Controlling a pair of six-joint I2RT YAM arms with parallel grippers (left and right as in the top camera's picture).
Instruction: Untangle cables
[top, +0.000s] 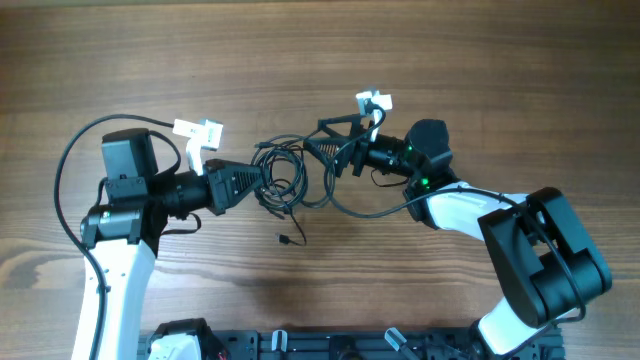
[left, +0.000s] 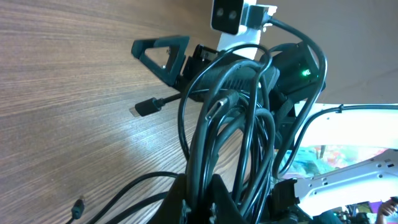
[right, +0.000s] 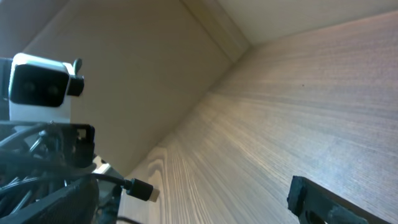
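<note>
Holding the cables (top: 284, 172), a limp, light bundle at frame centre, clamped in my left gripper (top: 260, 186), I judge a plug end (left: 146, 107) the best grip for my right gripper (top: 322, 138), fingers apart.

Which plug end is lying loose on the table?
None; the small plug on the lone strand dangles in the air from the cable bundle; other visible plugs sit raised at it.
</note>
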